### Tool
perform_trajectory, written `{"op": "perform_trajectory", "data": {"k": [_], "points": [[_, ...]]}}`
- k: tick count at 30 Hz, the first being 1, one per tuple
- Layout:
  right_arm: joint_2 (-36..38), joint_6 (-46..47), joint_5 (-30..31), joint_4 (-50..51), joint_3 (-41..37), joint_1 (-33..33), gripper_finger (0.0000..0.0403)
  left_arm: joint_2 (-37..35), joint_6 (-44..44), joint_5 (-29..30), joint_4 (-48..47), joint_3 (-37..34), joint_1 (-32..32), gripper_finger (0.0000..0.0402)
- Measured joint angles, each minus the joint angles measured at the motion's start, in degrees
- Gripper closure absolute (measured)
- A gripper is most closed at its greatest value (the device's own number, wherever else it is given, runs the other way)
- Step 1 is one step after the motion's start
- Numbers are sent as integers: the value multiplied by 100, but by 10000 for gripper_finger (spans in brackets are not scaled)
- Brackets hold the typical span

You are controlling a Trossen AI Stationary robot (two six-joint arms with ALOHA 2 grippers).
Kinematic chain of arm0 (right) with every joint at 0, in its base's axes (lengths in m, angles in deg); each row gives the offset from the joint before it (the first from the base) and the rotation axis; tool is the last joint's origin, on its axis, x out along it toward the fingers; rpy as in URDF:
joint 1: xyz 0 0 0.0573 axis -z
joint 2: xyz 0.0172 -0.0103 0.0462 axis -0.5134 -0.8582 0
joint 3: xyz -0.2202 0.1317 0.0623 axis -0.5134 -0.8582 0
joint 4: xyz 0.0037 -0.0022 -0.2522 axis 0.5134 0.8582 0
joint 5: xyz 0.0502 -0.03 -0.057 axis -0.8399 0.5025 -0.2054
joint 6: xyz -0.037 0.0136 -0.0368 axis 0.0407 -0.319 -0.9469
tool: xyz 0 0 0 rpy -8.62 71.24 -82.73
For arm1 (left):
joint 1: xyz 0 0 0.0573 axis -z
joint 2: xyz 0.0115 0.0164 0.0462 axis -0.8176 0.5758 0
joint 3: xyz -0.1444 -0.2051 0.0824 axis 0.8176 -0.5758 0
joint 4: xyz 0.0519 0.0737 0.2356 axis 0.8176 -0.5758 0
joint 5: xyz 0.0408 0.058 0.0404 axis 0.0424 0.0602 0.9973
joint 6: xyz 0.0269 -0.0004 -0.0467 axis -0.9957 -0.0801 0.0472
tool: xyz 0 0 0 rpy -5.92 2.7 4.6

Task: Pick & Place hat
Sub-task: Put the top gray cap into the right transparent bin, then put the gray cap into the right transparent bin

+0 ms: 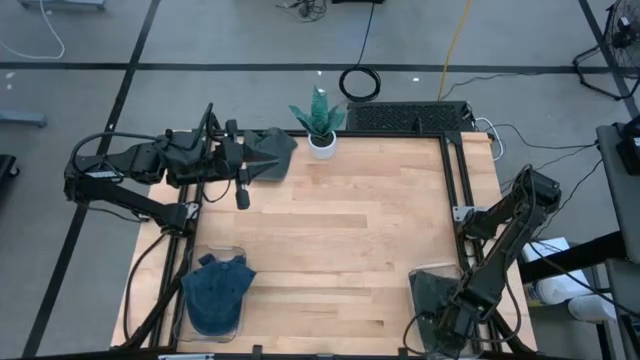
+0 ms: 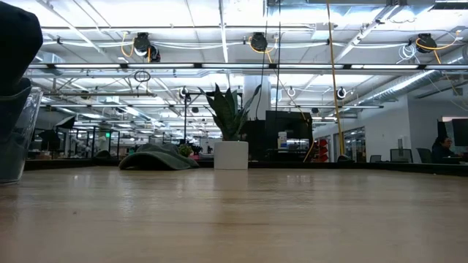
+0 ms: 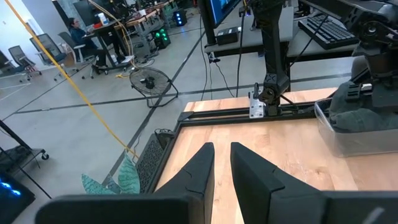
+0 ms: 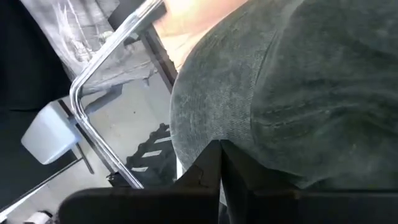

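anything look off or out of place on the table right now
Nothing is spilled or visibly damaged. One thing stands out: a grey-green hat lies loose on the table's far edge beside the potted plant, while the blue hat and another grey hat sit in clear bins at the near corners. The right gripper is down on that grey hat.

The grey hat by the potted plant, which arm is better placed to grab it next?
The left. The left arm is on the same side of the table as the grey hat near the potted plant, while the right gripper is down in the clear bin at the opposite near corner, against another grey hat.
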Motion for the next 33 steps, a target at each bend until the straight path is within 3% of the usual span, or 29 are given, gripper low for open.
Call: {"op": "perform_trajectory", "data": {"k": [10, 19, 23, 27, 33], "points": [[649, -9, 831, 41, 56, -4, 403, 0, 2, 2, -2, 0, 2, 339], [1598, -1030, 2432, -56, 317, -256, 403, 0, 1, 0, -2, 0, 2, 339], [1753, -1428, 2606, -362, 313, -292, 403, 0, 1, 0, -2, 0, 2, 339], [1800, -2566, 2939, -810, 315, -293, 403, 0, 0, 0, -2, 0, 2, 339], [1813, -5787, 4674, -2162, 219, -284, 403, 0, 0, 0, -1, 0, 2, 339]]}}
